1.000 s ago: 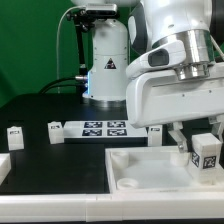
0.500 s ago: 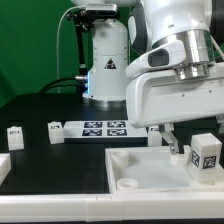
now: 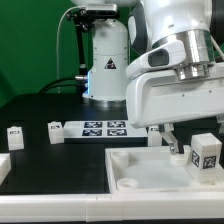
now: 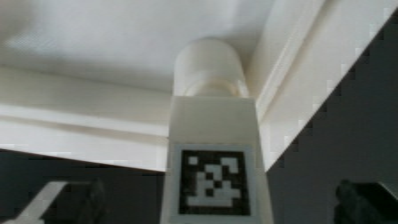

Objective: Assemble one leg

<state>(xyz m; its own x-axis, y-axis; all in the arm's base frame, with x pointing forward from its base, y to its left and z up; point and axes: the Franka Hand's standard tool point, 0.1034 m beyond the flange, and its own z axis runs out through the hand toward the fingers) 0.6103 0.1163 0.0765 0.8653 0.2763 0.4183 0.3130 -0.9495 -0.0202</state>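
The leg is a small white post with a black-and-white tag, standing at the right corner of the white panel. In the wrist view the leg runs up the middle with its tag facing the camera and its rounded end against the panel's corner. My gripper hangs low over the leg. Its dark fingertips stand on either side of the leg with a clear gap on each side, so my gripper is open and holds nothing.
Two more tagged legs lie at the exterior view's left, and a third behind the white panel, by the gripper. The marker board lies behind the panel. The robot's base stands at the back.
The leg has stayed as it was at the panel's corner between one second ago and half a second ago. Nothing has moved since.
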